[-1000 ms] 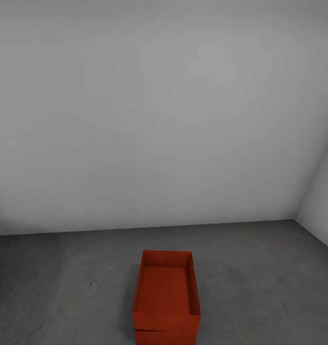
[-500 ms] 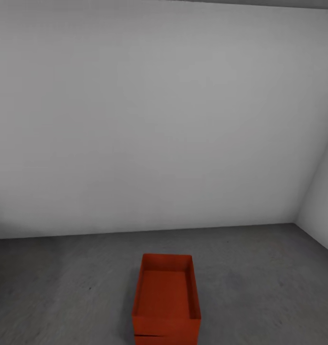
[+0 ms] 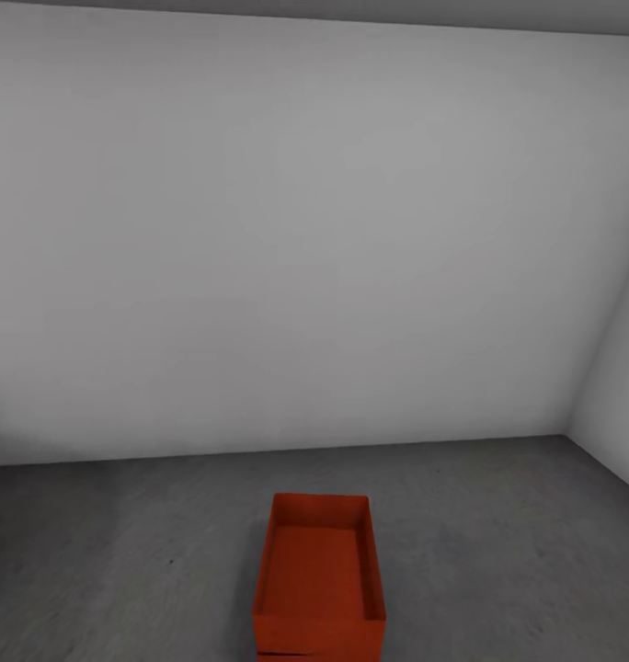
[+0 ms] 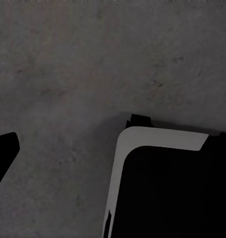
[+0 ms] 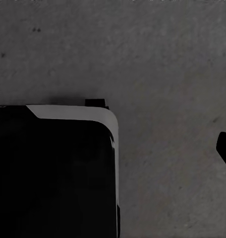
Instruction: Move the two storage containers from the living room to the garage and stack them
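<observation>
Storage containers (image 3: 319, 579) sit stacked on the garage floor (image 3: 498, 552), dead ahead, long axis pointing away; neither arm looks nearer. Cannot tell either pincer's state.

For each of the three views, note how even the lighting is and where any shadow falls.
Head view: flat, even light on the grey wall, faint shading left of the stacked containers. Left wrist view: dim, mottled floor, soft shadow beside the robot's base. Right wrist view: the same dimness, slightly blurred.
</observation>
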Controlling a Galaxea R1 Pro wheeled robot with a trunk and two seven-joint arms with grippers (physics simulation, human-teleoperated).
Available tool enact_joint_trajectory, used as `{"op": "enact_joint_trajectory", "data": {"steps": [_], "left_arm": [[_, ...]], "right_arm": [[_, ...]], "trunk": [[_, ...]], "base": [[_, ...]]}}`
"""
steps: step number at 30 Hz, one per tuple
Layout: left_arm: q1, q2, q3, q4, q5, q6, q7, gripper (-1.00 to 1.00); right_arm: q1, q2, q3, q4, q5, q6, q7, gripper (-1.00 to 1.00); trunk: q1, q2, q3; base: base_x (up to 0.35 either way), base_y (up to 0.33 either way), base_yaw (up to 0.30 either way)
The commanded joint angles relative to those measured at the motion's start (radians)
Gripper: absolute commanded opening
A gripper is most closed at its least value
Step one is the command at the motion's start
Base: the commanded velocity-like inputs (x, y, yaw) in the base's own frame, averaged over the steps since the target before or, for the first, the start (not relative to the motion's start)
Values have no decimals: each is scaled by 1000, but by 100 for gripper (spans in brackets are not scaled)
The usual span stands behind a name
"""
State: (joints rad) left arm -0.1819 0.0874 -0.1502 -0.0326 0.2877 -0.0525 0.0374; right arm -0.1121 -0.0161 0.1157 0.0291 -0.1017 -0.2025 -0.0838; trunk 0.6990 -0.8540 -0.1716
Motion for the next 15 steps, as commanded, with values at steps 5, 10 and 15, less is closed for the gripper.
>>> {"op": "enact_joint_trajectory", "data": {"steps": [5,10,15], "left_arm": [[-1,0,-9,0,8,-3,2,100],[-1,0,-8,0,8,-3,2,100],[-1,0,-9,0,8,-3,2,100]], "right_arm": [[-1,0,9,3,-10,-6,-1,100],[-1,1,9,3,-10,-6,-1,100],[-1,1,9,3,-11,-6,-1,100]], "trunk": [[0,-1,7],[0,-1,15],[0,-1,23]], "base": [[0,0,0],[0,0,0],[0,0,0]]}}
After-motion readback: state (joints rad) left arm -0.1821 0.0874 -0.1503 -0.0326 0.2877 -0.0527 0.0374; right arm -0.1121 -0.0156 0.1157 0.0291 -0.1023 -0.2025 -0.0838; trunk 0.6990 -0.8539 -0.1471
